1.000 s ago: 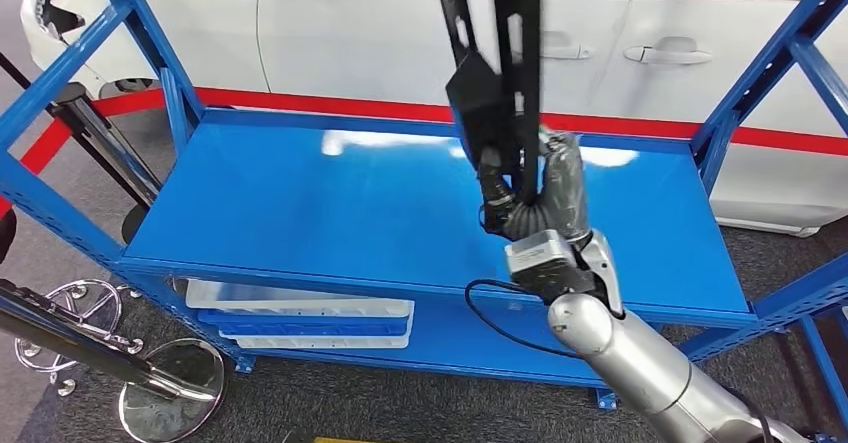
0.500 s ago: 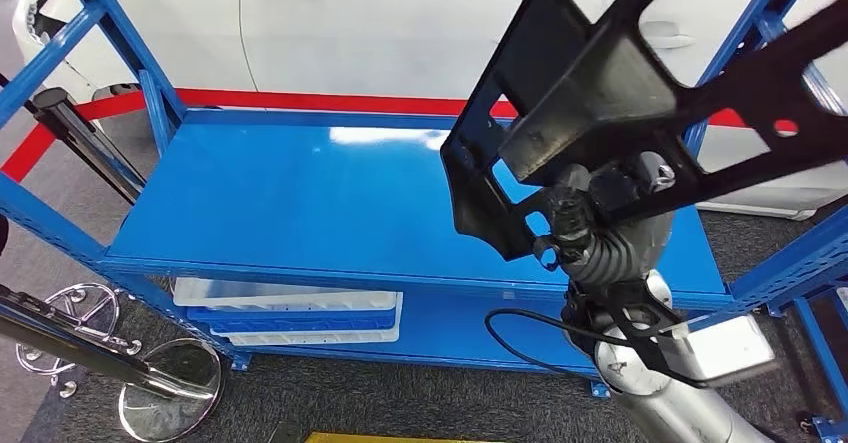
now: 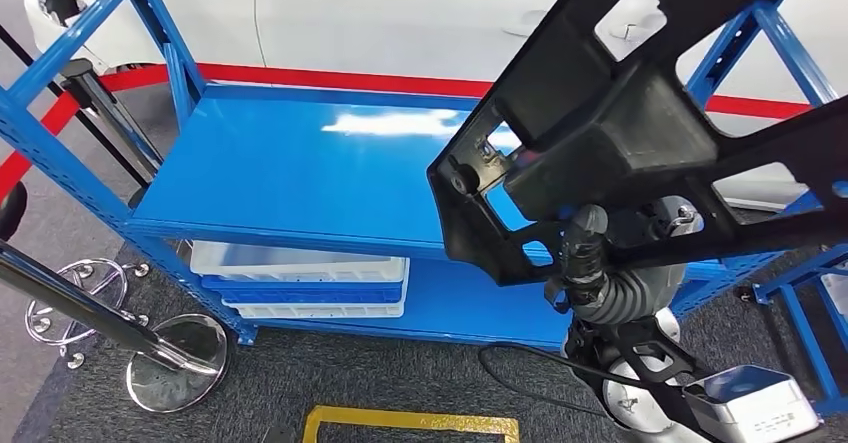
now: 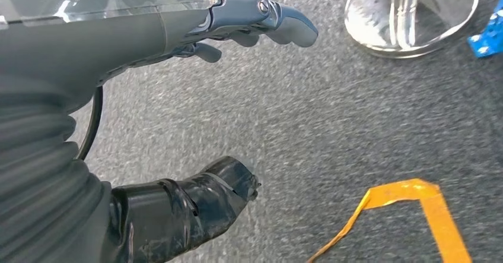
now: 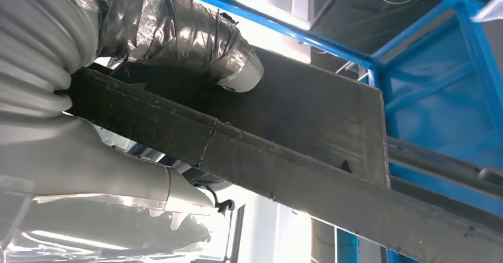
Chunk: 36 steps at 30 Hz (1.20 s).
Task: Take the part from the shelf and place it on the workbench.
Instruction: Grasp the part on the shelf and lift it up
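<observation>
We see the right robot hand (image 3: 610, 263) clamped around a black part (image 3: 640, 113), thumb (image 5: 196, 37) on one face and fingers (image 5: 118, 180) wrapped under the other. The part rears up above the hand, off the blue shelf (image 3: 300, 178). The left robot hand (image 4: 178, 97) hangs over grey carpet, fingers apart, holding nothing. White and blue trays (image 3: 300, 278) sit stacked on the lower shelf; we cannot tell their contents

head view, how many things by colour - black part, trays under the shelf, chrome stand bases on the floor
Black part, held up by the right hand: 1
White trays in the stack under the shelf: 2
Blue tray between them: 1
Chrome stand bases on the floor: 2
Total: 6
</observation>
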Tool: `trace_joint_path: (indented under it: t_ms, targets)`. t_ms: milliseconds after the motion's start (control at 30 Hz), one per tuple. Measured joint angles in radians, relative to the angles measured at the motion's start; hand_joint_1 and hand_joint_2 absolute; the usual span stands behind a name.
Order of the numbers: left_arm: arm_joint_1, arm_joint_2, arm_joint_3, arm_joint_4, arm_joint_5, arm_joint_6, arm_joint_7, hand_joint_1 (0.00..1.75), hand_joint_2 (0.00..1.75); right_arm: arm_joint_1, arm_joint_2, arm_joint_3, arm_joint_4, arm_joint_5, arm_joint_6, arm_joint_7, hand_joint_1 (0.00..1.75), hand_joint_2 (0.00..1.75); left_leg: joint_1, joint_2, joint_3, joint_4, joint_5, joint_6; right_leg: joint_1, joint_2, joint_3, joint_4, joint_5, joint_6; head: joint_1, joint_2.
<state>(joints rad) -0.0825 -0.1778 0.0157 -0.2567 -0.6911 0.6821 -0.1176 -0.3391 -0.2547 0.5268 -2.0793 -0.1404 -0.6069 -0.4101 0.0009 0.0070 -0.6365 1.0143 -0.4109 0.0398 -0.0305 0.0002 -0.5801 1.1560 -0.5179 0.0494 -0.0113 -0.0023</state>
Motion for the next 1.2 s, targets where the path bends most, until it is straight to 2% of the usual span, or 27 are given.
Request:
trace_joint_path:
  t_ms: [67, 100, 167, 200, 233, 267, 333, 367, 400, 433, 500, 567, 633, 700, 733, 767, 800, 833, 867, 900, 933, 967, 1000, 1067, 1100, 1133, 1200]
  targets:
    - [0.000, 0.000, 0.004, 0.000, 0.000, 0.000, 0.000, 0.00, 1.75, 0.001, 0.000, 0.000, -0.006, 0.000, 0.000, 0.000, 1.75, 1.75, -0.002, -0.002, -0.020, 0.019, 0.008, -0.012, 0.000, 0.003, 0.061, -0.094, -0.007, -0.005, 0.001, 0.000]
    - [0.000, 0.000, 0.006, 0.000, 0.000, 0.000, -0.001, 0.00, 1.75, 0.002, 0.000, 0.000, -0.008, 0.000, 0.000, 0.000, 1.75, 1.75, -0.003, -0.003, -0.026, 0.023, 0.014, -0.018, 0.004, 0.006, 0.066, -0.110, -0.013, -0.012, 0.001, 0.000]
    - [0.002, 0.000, 0.011, 0.000, 0.000, 0.000, -0.001, 0.00, 1.75, 0.004, 0.000, 0.000, -0.009, 0.000, 0.000, 0.000, 1.75, 1.75, 0.001, -0.005, -0.034, 0.026, 0.022, -0.030, 0.005, 0.006, 0.051, -0.111, -0.001, -0.032, 0.002, 0.000]
    - [0.004, 0.000, 0.014, 0.000, 0.000, 0.000, -0.001, 0.00, 1.75, 0.005, 0.001, 0.000, -0.009, 0.000, 0.001, 0.000, 1.75, 1.75, 0.003, -0.006, -0.041, 0.036, 0.007, -0.036, 0.005, 0.005, 0.043, -0.111, 0.008, -0.041, 0.001, 0.000]
    - [0.005, -0.001, 0.016, 0.000, 0.000, 0.000, -0.001, 0.00, 1.75, 0.005, 0.002, 0.000, -0.010, 0.000, 0.002, 0.000, 1.75, 1.75, 0.006, -0.007, -0.052, 0.061, -0.025, -0.042, 0.004, 0.004, 0.033, -0.112, 0.019, -0.051, -0.001, 0.000]
    - [0.006, -0.001, 0.019, 0.000, 0.000, 0.000, -0.002, 0.00, 1.75, 0.004, 0.002, 0.000, -0.011, 0.000, 0.004, 0.000, 1.75, 1.75, 0.008, -0.007, -0.064, 0.101, -0.073, -0.047, 0.003, 0.003, 0.021, -0.113, 0.029, -0.058, -0.003, 0.000]
    - [0.006, -0.001, 0.023, 0.000, 0.000, 0.000, -0.002, 0.00, 1.75, 0.005, 0.003, 0.000, -0.012, 0.000, 0.006, 0.000, 1.75, 1.75, 0.009, -0.007, -0.086, 0.209, -0.164, -0.053, 0.005, 0.002, -0.006, -0.112, 0.050, -0.064, -0.006, 0.000]
    - [0.005, -0.001, 0.025, 0.000, 0.000, 0.000, -0.002, 0.00, 1.75, 0.005, 0.004, 0.000, -0.012, 0.000, 0.006, 0.000, 1.75, 1.75, 0.009, -0.007, -0.087, 0.252, -0.183, -0.054, 0.007, 0.002, -0.022, -0.111, 0.061, -0.065, -0.006, 0.000]
    - [0.005, -0.001, 0.027, 0.000, 0.000, 0.000, -0.002, 0.00, 1.75, 0.005, 0.004, 0.000, -0.012, 0.000, 0.006, 0.000, 1.75, 1.75, 0.009, -0.007, -0.076, 0.274, -0.179, -0.053, 0.008, 0.002, -0.038, -0.110, 0.072, -0.064, -0.006, 0.000]
    - [0.005, -0.001, 0.028, 0.000, 0.000, 0.000, -0.002, 0.00, 1.75, 0.006, 0.004, 0.000, -0.012, 0.000, 0.006, 0.000, 1.75, 1.75, 0.009, -0.007, -0.052, 0.266, -0.155, -0.050, 0.010, 0.002, -0.053, -0.109, 0.083, -0.064, -0.006, 0.000]
    - [0.003, -0.001, 0.029, 0.000, 0.000, 0.000, -0.002, 0.00, 1.75, 0.007, 0.005, 0.000, -0.014, 0.000, 0.006, 0.000, 1.75, 1.75, 0.005, -0.008, 0.035, 0.174, -0.109, -0.035, 0.013, 0.002, -0.076, -0.108, 0.102, -0.061, -0.006, 0.000]
    - [-0.002, -0.001, 0.029, 0.000, 0.000, 0.000, -0.002, 0.00, 1.75, 0.007, 0.005, 0.000, -0.016, 0.000, 0.006, 0.000, 1.75, 1.75, -0.003, -0.009, 0.129, 0.044, -0.119, -0.021, 0.013, 0.000, -0.086, -0.112, 0.120, -0.053, -0.006, 0.000]
    - [-0.006, -0.001, 0.031, 0.000, 0.000, 0.000, -0.003, 0.00, 1.75, 0.007, 0.005, 0.000, -0.018, 0.000, 0.006, 0.000, 1.75, 1.75, -0.011, -0.011, 0.161, -0.019, -0.130, -0.013, 0.009, -0.003, -0.084, -0.124, 0.140, -0.040, -0.009, 0.000]
    - [-0.007, -0.004, 0.033, 0.000, 0.000, 0.000, -0.004, 0.00, 1.75, 0.008, 0.005, 0.000, -0.019, 0.001, 0.006, 0.001, 1.75, 1.75, -0.009, -0.009, 0.151, -0.036, -0.105, -0.004, 0.010, 0.008, -0.084, -0.129, 0.153, -0.029, -0.014, 0.000]
    - [-0.007, -0.006, 0.033, 0.000, 0.000, 0.000, -0.004, 0.00, 1.75, 0.009, 0.005, 0.000, -0.019, 0.003, 0.006, 0.002, 1.75, 1.75, -0.007, -0.008, 0.146, -0.048, -0.088, 0.002, 0.016, 0.018, -0.089, -0.113, 0.135, -0.025, -0.010, 0.000]
    - [-0.006, -0.008, 0.034, 0.001, 0.001, 0.000, -0.006, 0.00, 1.75, 0.010, 0.004, 0.000, -0.020, 0.008, 0.006, 0.004, 1.75, 1.75, -0.004, -0.007, 0.138, -0.060, -0.071, 0.007, 0.022, 0.026, -0.096, -0.078, 0.098, -0.023, -0.003, 0.000]
    - [-0.006, -0.011, 0.035, 0.001, 0.003, 0.000, -0.008, 0.00, 1.75, 0.011, 0.004, 0.000, -0.020, 0.018, 0.006, 0.007, 1.75, 1.75, -0.004, -0.006, 0.129, -0.063, -0.054, 0.011, 0.026, 0.030, -0.106, -0.023, 0.044, -0.021, 0.004, 0.000]
    - [-0.005, -0.011, 0.037, 0.003, 0.006, 0.000, -0.010, 0.00, 1.75, 0.012, 0.005, 0.000, -0.019, 0.031, 0.005, 0.010, 1.75, 1.75, -0.008, -0.008, 0.111, -0.063, -0.042, 0.014, 0.029, 0.026, -0.112, 0.040, -0.011, -0.021, 0.010, 0.000]
    - [-0.004, -0.012, 0.039, 0.004, 0.008, 0.000, -0.013, 0.00, 1.75, 0.014, 0.006, 0.001, -0.018, 0.045, 0.004, 0.014, 1.75, 1.75, -0.010, -0.007, 0.092, -0.056, -0.033, 0.015, 0.029, 0.020, -0.116, 0.096, -0.047, -0.022, 0.012, 0.000]
    - [-0.003, -0.013, 0.041, 0.006, 0.011, 0.000, -0.015, 0.00, 1.75, 0.018, 0.007, 0.002, -0.016, 0.059, 0.002, 0.017, 1.75, 1.75, -0.011, -0.007, 0.071, -0.046, -0.024, 0.015, 0.028, 0.016, -0.112, 0.134, -0.062, -0.024, 0.013, 0.000]
    - [-0.001, -0.013, 0.044, 0.007, 0.013, 0.000, -0.017, 0.00, 1.75, 0.021, 0.007, 0.002, -0.015, 0.070, -0.002, 0.019, 1.75, 1.75, -0.011, -0.006, 0.052, -0.035, -0.019, 0.014, 0.027, 0.011, -0.098, 0.142, -0.054, -0.025, 0.013, 0.000]
    - [-0.001, -0.013, 0.046, 0.008, 0.016, 0.000, -0.020, 0.00, 1.75, 0.023, 0.007, 0.003, -0.013, 0.081, -0.008, 0.020, 1.75, 1.75, -0.010, -0.006, 0.034, -0.024, -0.014, 0.012, 0.024, 0.007, -0.072, 0.120, -0.032, -0.025, 0.013, 0.000]
    - [0.000, -0.014, 0.048, 0.008, 0.018, 0.000, -0.022, 0.00, 1.75, 0.025, 0.007, 0.003, -0.012, 0.093, -0.016, 0.020, 1.75, 1.75, -0.008, -0.005, 0.017, -0.012, -0.011, 0.010, 0.021, 0.005, -0.033, 0.067, -0.008, -0.024, 0.013, 0.000]
    - [-0.001, -0.016, 0.050, 0.009, 0.023, 0.000, -0.026, 0.00, 1.75, 0.027, 0.009, 0.003, -0.012, 0.116, -0.036, 0.018, 1.75, 1.75, -0.007, -0.005, -0.008, 0.006, -0.003, 0.002, 0.021, 0.005, 0.045, -0.057, 0.004, -0.023, 0.013, 0.000]
    - [-0.001, -0.016, 0.051, 0.010, 0.027, 0.000, -0.027, 0.00, 1.75, 0.029, 0.011, 0.003, -0.012, 0.126, -0.048, 0.020, 1.75, 1.75, -0.007, -0.004, -0.017, 0.009, 0.005, -0.003, 0.024, 0.006, 0.068, -0.102, -0.002, -0.025, 0.013, 0.000]
    - [-0.001, -0.016, 0.052, 0.013, 0.032, -0.002, -0.028, 0.00, 1.75, 0.032, 0.013, 0.003, -0.012, 0.134, -0.059, 0.024, 1.75, 1.75, -0.008, -0.004, -0.024, 0.010, 0.014, -0.008, 0.027, 0.007, 0.075, -0.123, -0.009, -0.029, 0.013, 0.000]
    - [0.001, -0.017, 0.057, 0.019, 0.049, -0.007, -0.035, 0.00, 1.75, 0.047, 0.015, 0.004, -0.011, 0.151, -0.074, 0.044, 1.75, 1.75, -0.008, -0.007, -0.032, 0.008, 0.027, -0.016, 0.025, 0.004, 0.069, -0.136, 0.003, -0.041, 0.013, 0.000]
